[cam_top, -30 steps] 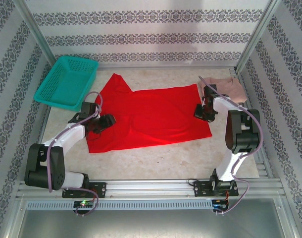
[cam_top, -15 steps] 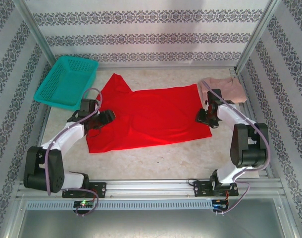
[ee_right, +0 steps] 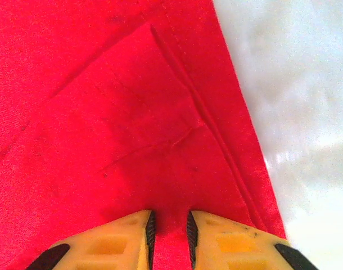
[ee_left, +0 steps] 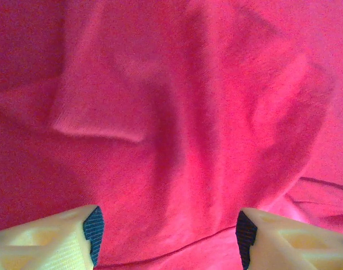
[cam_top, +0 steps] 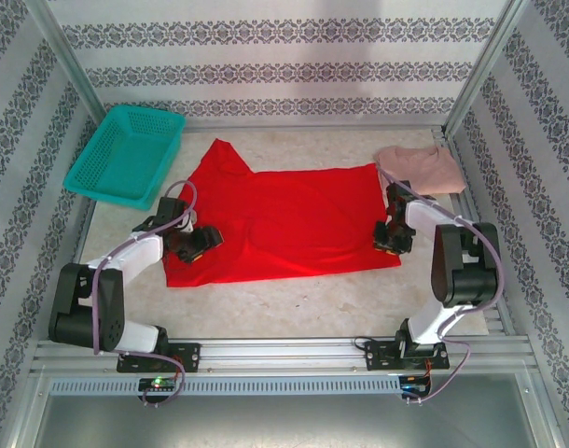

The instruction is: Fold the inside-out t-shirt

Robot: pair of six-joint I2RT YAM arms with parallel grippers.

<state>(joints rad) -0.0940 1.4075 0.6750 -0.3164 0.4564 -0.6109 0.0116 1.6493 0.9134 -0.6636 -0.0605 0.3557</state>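
The inside-out t-shirt (cam_top: 284, 219), bright red, lies spread flat across the middle of the table. My left gripper (cam_top: 205, 241) hovers low over its near-left part; in the left wrist view the gripper (ee_left: 168, 236) is open, its jaws wide apart above wrinkled red cloth (ee_left: 177, 112) with a seam running between them. My right gripper (cam_top: 394, 238) sits on the shirt's near-right corner. In the right wrist view this gripper (ee_right: 168, 236) has its jaws slightly open just above flat red cloth (ee_right: 132, 112), next to the hem.
A teal basket (cam_top: 126, 154) stands at the back left, tilted against the wall. A pale pink shirt (cam_top: 420, 168) lies at the back right, just beyond the red one. Bare pale tabletop (ee_right: 295, 84) runs along the shirt's right hem and in front of it (cam_top: 294, 299).
The right gripper has moved toward me along the shirt's right edge, from the far corner to the near corner, opening slightly. The left gripper has shifted nearer too.
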